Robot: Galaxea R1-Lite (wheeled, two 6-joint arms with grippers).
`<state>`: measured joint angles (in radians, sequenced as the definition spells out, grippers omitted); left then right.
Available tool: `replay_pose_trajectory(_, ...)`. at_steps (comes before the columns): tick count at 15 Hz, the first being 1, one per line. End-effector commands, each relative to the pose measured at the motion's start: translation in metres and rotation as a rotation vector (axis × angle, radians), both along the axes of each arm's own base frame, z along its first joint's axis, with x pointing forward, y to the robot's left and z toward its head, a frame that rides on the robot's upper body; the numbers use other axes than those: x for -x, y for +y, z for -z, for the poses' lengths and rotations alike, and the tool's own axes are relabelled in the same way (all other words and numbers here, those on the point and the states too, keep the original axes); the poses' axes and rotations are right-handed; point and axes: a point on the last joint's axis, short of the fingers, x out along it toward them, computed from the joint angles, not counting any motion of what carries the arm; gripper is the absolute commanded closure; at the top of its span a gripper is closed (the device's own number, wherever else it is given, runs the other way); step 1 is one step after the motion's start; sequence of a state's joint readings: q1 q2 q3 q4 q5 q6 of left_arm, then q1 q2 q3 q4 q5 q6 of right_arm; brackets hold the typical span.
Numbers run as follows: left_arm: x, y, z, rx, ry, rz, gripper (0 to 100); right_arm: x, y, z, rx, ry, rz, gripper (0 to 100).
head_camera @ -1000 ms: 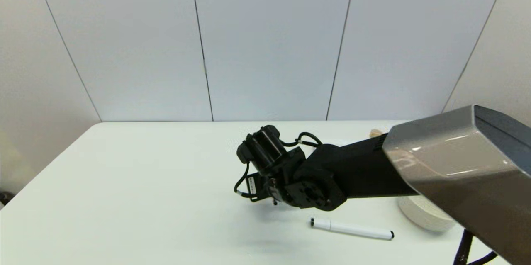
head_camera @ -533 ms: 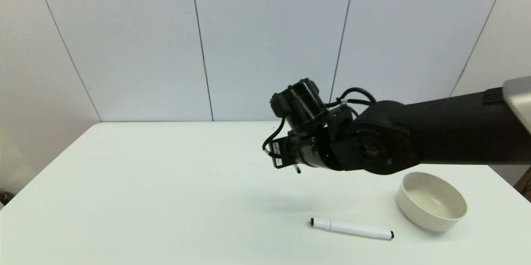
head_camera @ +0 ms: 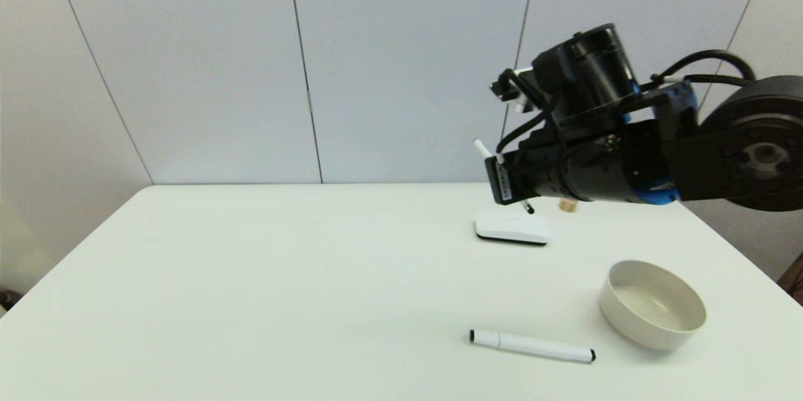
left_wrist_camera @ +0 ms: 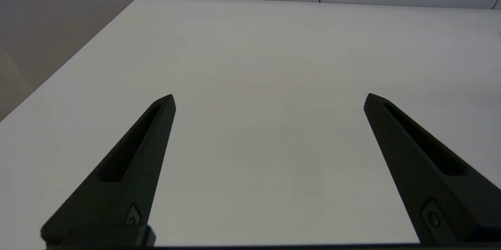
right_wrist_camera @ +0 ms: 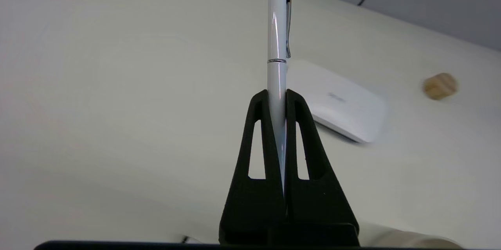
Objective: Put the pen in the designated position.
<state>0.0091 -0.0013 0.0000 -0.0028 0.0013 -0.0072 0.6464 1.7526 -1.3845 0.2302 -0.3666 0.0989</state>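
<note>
From the head camera, the right gripper [head_camera: 505,178] is hanging high above the matte white table [head_camera: 251,294], gripping a slim pen [head_camera: 483,150] over a flat rounded white mouse [head_camera: 511,227]; a marker [head_camera: 532,346] is lying beside a smooth round bowl [head_camera: 652,304]. The left wrist camera is showing the left gripper [left_wrist_camera: 269,99] spread wide over bare tabletop. The right wrist camera is showing tapered black fingers [right_wrist_camera: 258,140] pinching the glossy pen, its metal clip [right_wrist_camera: 288,19] gleaming, near a small wooden block [right_wrist_camera: 440,85].

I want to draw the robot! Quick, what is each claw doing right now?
Left gripper: open, holding nothing, low over the table.
Right gripper: shut on the pen, up in the air.
</note>
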Motion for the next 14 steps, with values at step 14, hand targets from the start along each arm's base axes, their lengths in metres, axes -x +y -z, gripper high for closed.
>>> replay_pose_trajectory(14, 0.000, 0.000, 0.000, 0.000, -0.001, 0.000, 0, 0.091, -0.116, 0.035, 0.129, 0.115, 0.110, 100)
